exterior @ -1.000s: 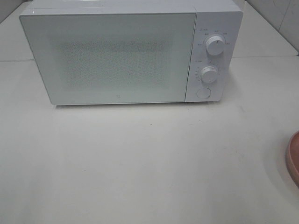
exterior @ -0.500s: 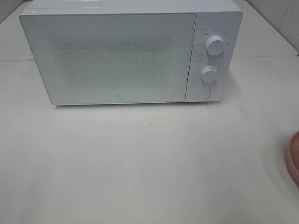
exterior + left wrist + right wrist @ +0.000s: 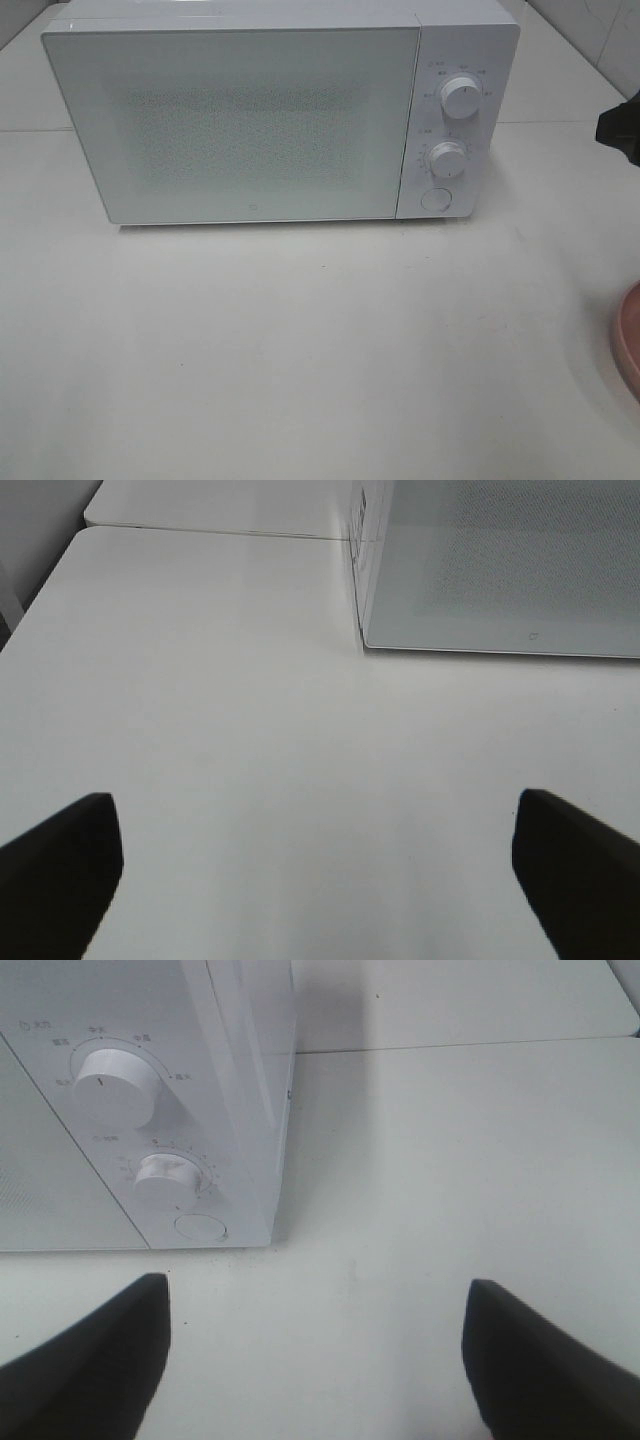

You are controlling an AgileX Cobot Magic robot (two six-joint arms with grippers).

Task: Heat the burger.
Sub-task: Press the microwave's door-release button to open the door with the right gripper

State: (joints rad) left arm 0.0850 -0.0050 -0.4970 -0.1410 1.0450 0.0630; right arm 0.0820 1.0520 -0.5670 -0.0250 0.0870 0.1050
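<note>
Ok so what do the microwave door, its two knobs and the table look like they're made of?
Microwave door: probably glass or glossy plastic, pale and smooth, with a dotted mesh showing through its middle.
Knobs: likely moulded white plastic, smooth with a faint sheen.
Table: a matte off-white sheet, perhaps laminate; the look leaves it open.

No legible text: markings round microwave dials, door logo too blurred.

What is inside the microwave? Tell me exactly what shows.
Nothing inside shows. The door of the microwave is shut, and its dotted front lets no interior through in any view. Whether the burger is in there cannot be told; no burger is in sight.
</note>
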